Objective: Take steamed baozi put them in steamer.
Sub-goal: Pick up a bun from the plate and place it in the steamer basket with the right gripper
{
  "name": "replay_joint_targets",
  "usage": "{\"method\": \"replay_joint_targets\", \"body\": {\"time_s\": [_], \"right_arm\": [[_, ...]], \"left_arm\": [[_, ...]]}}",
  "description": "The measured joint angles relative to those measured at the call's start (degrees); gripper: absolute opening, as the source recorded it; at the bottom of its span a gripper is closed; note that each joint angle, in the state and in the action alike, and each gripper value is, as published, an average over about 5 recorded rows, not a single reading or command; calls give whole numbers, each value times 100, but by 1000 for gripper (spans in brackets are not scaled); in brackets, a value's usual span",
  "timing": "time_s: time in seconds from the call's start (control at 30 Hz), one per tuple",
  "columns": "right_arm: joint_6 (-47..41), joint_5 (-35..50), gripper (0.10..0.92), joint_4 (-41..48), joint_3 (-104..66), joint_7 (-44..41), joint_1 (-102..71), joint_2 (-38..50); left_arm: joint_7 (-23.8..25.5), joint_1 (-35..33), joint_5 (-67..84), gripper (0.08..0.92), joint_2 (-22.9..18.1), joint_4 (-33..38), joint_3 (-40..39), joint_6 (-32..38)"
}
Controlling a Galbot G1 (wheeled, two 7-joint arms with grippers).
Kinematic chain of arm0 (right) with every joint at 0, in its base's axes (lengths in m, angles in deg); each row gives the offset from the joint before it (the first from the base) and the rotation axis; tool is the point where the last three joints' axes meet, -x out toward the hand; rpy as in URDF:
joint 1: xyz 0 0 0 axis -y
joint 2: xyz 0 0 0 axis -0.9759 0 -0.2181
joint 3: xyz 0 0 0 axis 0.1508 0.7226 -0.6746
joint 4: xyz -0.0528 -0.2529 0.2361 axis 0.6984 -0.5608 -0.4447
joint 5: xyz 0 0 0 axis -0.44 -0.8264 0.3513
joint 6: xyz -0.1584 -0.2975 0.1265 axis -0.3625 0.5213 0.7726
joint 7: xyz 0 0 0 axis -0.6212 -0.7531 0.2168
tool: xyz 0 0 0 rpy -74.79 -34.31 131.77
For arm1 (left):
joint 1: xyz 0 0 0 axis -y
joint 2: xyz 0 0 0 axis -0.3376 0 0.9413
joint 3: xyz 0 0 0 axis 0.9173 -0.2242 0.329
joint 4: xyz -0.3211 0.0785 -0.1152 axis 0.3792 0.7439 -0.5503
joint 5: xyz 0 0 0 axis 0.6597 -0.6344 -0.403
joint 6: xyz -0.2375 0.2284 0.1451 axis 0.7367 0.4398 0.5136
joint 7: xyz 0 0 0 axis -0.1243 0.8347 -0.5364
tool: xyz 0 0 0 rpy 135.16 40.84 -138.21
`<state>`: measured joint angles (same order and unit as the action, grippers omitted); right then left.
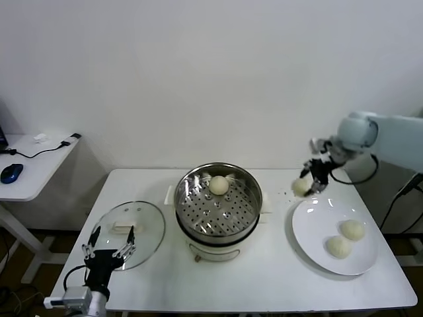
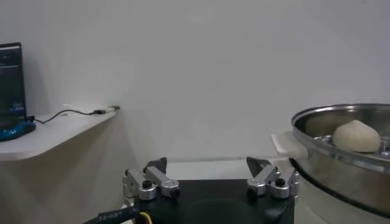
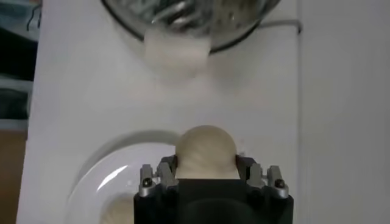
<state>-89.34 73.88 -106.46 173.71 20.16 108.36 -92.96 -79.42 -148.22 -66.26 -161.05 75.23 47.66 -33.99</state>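
The steel steamer stands mid-table on its cream base and holds one baozi at its far side; that bun also shows in the left wrist view. Two baozi lie on the white plate at the right. My right gripper is shut on a fourth baozi and holds it above the plate's far-left edge, right of the steamer. My left gripper is open and empty, parked at the front left over the glass lid.
A round glass lid lies left of the steamer. A side desk with a mouse and cables stands at far left. The steamer's cream side handle faces the plate. A wall lies behind the table.
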Motion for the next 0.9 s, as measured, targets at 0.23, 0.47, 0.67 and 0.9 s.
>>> {"method": "replay_joint_targets", "body": {"time_s": [0.23,0.47,0.67,0.9], "right_arm": [[-367,829,645,-411,-188,291,372,-859],[-731,1293,645,-350,-465,738,131,-1838],[-990,1444,645,-44,-599,1073,-328,-2560],[-1233,1501,645,278,-649,1401,-857,-3121]], "left_arm": [[-5,75,-25,823,1,-40,-51,70],[-5,131,-62,823,-7,-112,-68,145],[-7,179,-75,823,-32,-181,-46,175],[-8,227,-78,823,-50,-246,-9,194]]}}
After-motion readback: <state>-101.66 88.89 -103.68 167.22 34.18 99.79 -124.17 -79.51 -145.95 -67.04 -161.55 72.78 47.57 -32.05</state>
